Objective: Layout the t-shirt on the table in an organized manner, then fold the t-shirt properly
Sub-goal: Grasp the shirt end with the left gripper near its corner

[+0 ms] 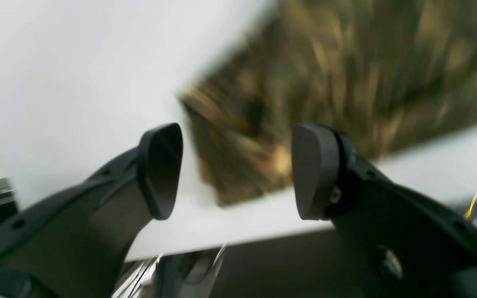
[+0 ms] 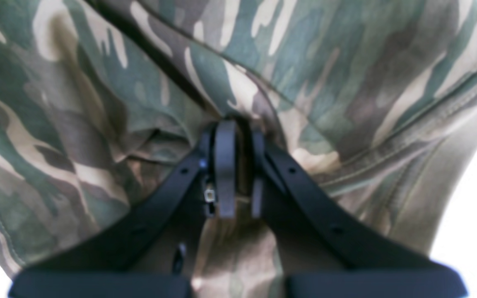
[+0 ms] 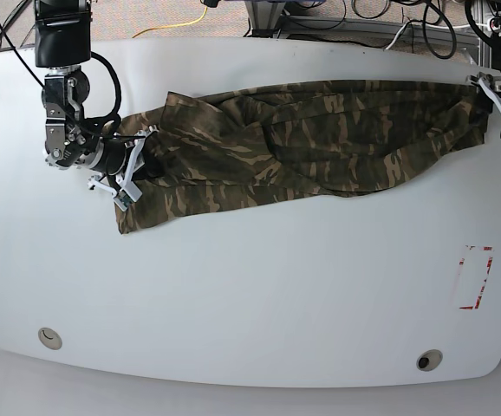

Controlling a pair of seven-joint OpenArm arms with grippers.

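Base view shows the shirt (image 3: 302,143) stretched as a long band across the far half of the table (image 3: 250,286), its long axis running left to right. Its right end lies close to the table's right edge; its left end stops short of the left edge, with bare white beside it. The whole near half of the table is bare apart from two grommets (image 3: 49,338) and a red rectangle (image 3: 473,277) near the right edge.

At the shirt's left end the right gripper (image 2: 238,165) has its jaws nearly together, pinching bunched cloth. At the far right corner the left gripper (image 1: 238,169) is spread wide, holding nothing, with the shirt's blurred end beyond its fingers.
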